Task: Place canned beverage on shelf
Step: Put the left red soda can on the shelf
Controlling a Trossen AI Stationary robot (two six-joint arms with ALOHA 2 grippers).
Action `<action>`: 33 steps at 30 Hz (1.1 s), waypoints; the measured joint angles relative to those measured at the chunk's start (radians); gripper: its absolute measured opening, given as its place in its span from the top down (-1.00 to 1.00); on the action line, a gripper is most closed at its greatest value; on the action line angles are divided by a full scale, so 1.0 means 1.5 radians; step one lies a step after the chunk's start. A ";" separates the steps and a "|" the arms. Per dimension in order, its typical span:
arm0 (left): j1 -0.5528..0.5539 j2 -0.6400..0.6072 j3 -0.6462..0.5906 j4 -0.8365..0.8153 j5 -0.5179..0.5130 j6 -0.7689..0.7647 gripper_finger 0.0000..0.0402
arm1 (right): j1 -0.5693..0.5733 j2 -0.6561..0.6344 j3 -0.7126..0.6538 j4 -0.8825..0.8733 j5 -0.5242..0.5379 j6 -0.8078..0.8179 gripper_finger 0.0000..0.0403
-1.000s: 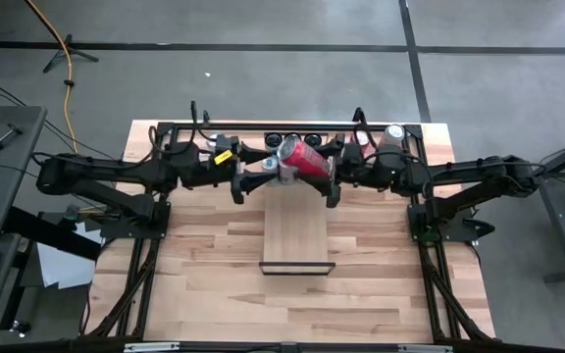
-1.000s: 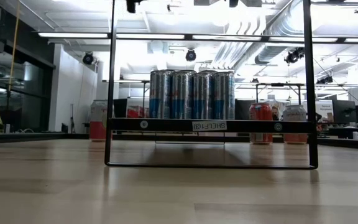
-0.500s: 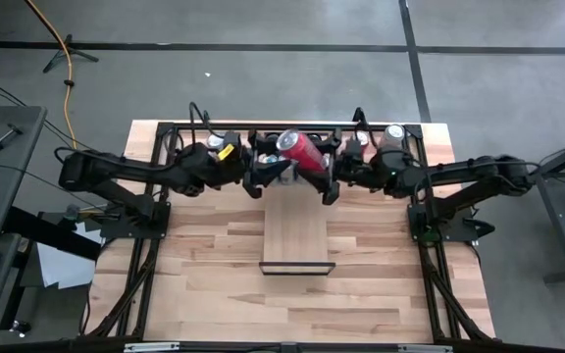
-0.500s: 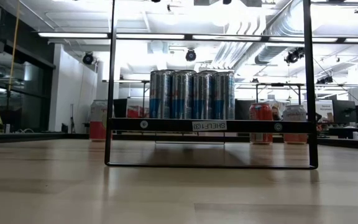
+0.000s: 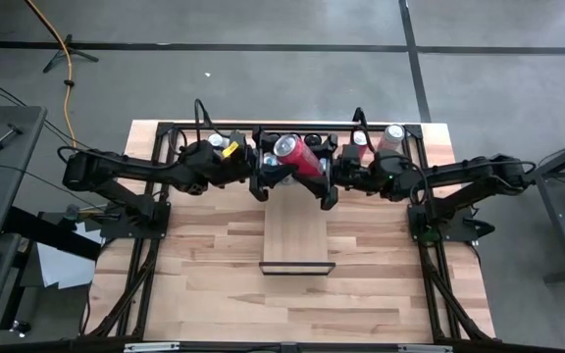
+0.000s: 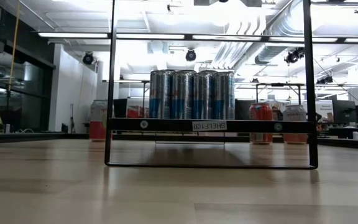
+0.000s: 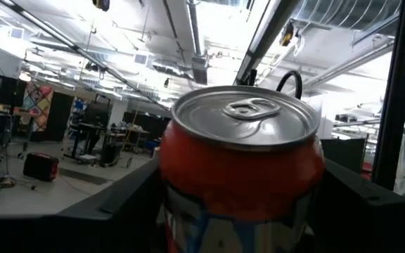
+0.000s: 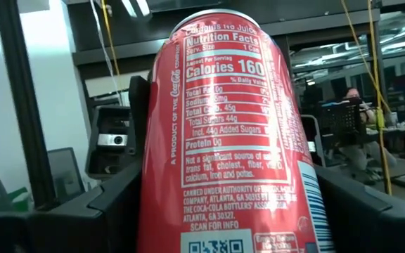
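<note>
A red canned beverage (image 5: 298,157) hangs in the air over the shelf's far end, between my two arms. My left gripper (image 5: 266,176) comes at it from the table's left and my right gripper (image 5: 327,181) from the right. In the left wrist view the can (image 7: 241,161) shows its silver lid. In the right wrist view the can (image 8: 223,140) shows its nutrition label. The shelf (image 5: 295,233) is a pale plank in a dark frame. In the low view it (image 6: 210,125) carries several silver-blue cans (image 6: 191,94) standing upright. My left gripper has a finger (image 7: 136,211) against each side of the can's wall (image 7: 171,204), below the lid. It comes from the table's left, slanting upward. The can is clear of the shelf, lid up. My right gripper pinches the can's side wall (image 8: 150,204) between its two fingers (image 8: 111,204), which lie across the can. It comes from the table's right, slanting upward. The can is lifted clear and stands tilted, its lid toward the far left.
Red cans (image 6: 261,122) (image 6: 98,119) stand on the table behind the shelf, and one more can (image 5: 394,135) stands at the far right. Thin black uprights (image 6: 111,81) rise at the shelf's corners. The table's near half (image 5: 292,304) is bare wood.
My left gripper has gone toward the table's right, up to the can, and has tipped its fingers upward. The can, held by my right gripper, has turned from lying nearly level to more upright and has shifted a little toward the far edge.
</note>
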 joint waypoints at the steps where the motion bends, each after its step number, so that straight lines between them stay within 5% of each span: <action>1: 0.000 0.000 0.000 0.000 -0.001 0.003 -0.24 | 0.000 0.000 0.000 0.000 -0.003 0.000 -0.48; 4: 0.003 0.000 0.000 0.001 -0.002 0.003 0.02 | 0.000 -0.001 0.000 0.000 -0.005 0.001 -0.48; 24: 0.029 -0.003 0.000 -0.013 0.013 -0.029 0.03 | -0.002 -0.003 0.000 -0.021 0.002 0.059 -0.50; 33: 0.033 -0.007 -0.002 -0.036 -0.008 0.002 0.03 | -0.010 -0.056 -0.001 -0.142 0.031 0.086 -0.95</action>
